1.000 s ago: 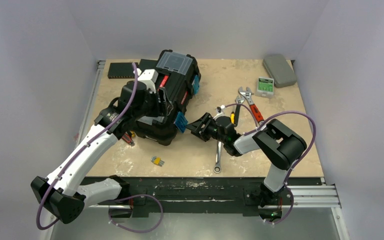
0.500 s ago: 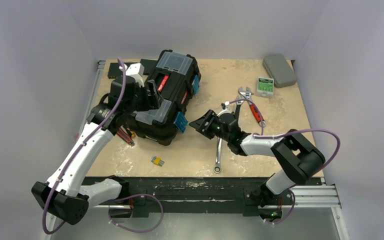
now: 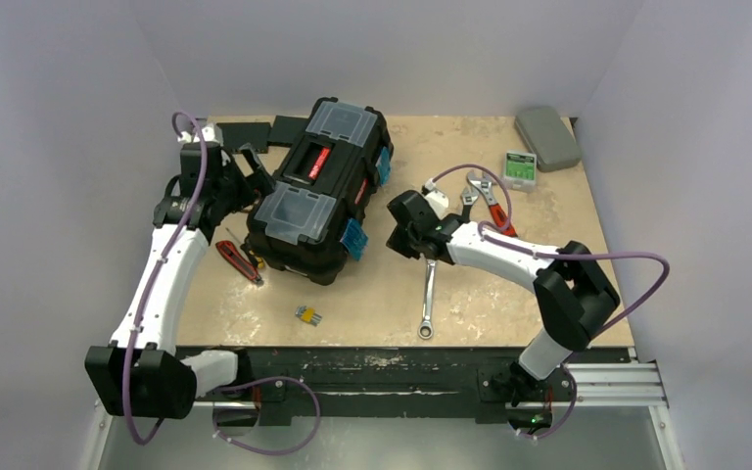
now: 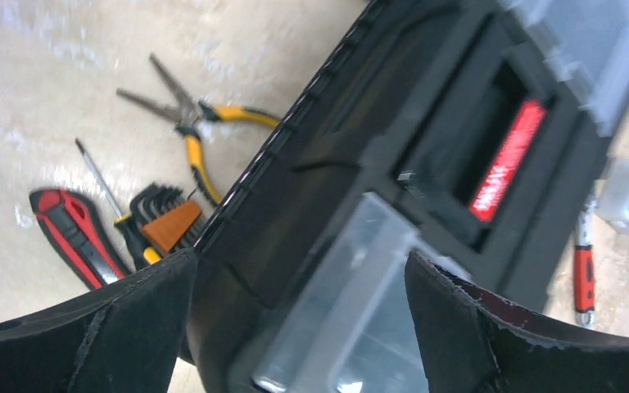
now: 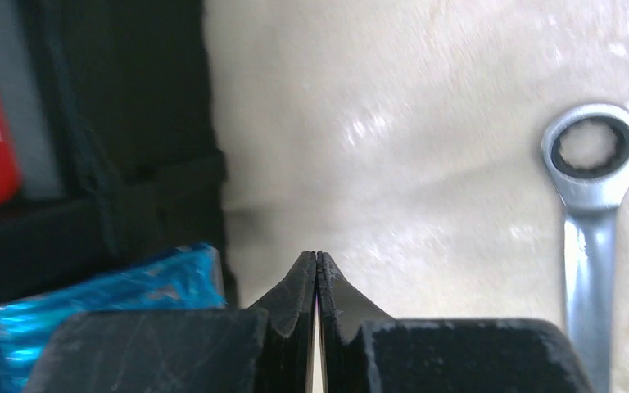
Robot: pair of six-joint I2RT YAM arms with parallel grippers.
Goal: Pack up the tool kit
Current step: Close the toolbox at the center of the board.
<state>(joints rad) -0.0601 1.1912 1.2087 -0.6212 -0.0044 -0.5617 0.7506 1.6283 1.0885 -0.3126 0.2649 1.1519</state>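
Left jaws wide over blurry, cropped toolbox [image 4: 319,188]

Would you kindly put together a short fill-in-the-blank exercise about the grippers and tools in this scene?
1. The right gripper is ____ and holds nothing.
2. The left gripper is ____ and holds nothing.
3. The silver wrench lies on the ____ arm's side of the toolbox.
4. The pliers lying beside the toolbox have ____ handles.

Missing words: shut; open; right; yellow.
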